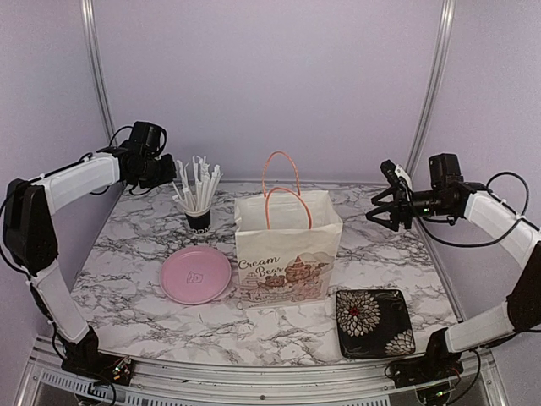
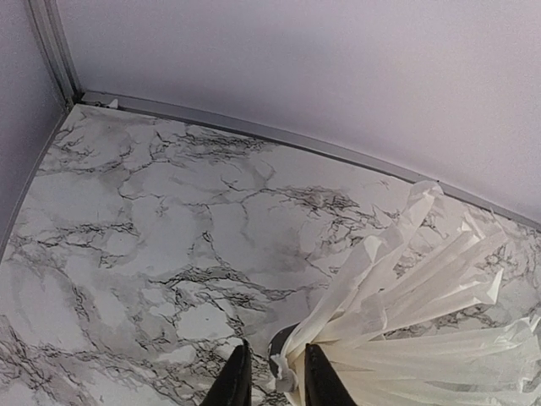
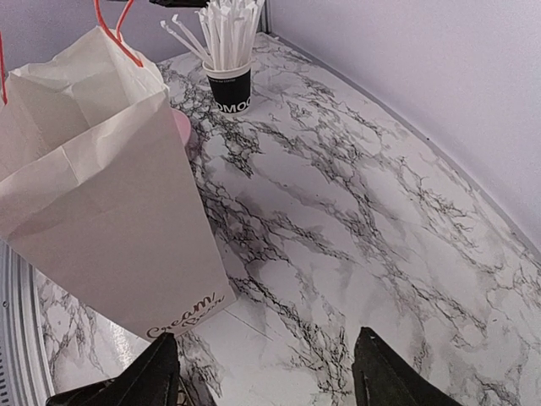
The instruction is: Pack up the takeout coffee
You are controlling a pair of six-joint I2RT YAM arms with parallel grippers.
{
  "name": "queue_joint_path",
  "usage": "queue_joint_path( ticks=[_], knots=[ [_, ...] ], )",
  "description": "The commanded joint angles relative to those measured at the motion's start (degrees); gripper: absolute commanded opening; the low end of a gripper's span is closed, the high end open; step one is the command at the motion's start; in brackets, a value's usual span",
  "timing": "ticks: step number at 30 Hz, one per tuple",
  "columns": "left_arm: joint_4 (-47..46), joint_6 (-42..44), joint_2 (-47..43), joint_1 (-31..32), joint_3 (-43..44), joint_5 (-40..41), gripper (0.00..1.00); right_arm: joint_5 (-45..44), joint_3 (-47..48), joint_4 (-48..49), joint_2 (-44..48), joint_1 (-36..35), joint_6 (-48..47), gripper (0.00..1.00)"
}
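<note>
The takeout coffee shows in no view. A white paper bag [image 1: 287,254] with orange handles stands open-topped mid-table, also at the left of the right wrist view [image 3: 93,186]. My left gripper [image 1: 166,175] hovers at the back left by the tops of the white sticks [image 1: 196,182]. In its own view the left gripper [image 2: 272,347] is narrowed, with a stick end [image 2: 284,375] between the jaws against the right finger and a gap at the left finger. My right gripper [image 1: 380,196] is raised at the right, and the right gripper [image 3: 266,336] is open and empty.
A black cup [image 1: 199,218] holding the sticks stands behind a pink plate [image 1: 196,275]. A black floral square plate [image 1: 374,321] lies front right of the bag. Walls with metal rails close the back and sides of the marble table [image 1: 135,296].
</note>
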State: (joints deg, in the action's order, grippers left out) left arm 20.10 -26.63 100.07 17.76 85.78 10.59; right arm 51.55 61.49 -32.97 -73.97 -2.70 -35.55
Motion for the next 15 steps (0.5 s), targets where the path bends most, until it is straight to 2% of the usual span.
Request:
queue_joint_path(
  ticks=[1, 7, 15],
  knots=[
    [1.8, 0.2, -0.9, -0.2, 1.8, 0.7, 0.16, 0.1, 0.2, 1.3, -0.3, 0.2, -0.6, 0.68],
    [5.6, 1.6, -7.1, 1.1, 3.6, 4.2, 0.0, -0.1, 0.1, 1.3, -0.9, 0.1, -0.8, 0.67],
    [13.1, 4.3, -15.9, 2.5, 8.4, 7.7, 0.0, -0.7, 0.2, 1.2, -1.3, 0.2, -1.1, 0.67]
  ],
)
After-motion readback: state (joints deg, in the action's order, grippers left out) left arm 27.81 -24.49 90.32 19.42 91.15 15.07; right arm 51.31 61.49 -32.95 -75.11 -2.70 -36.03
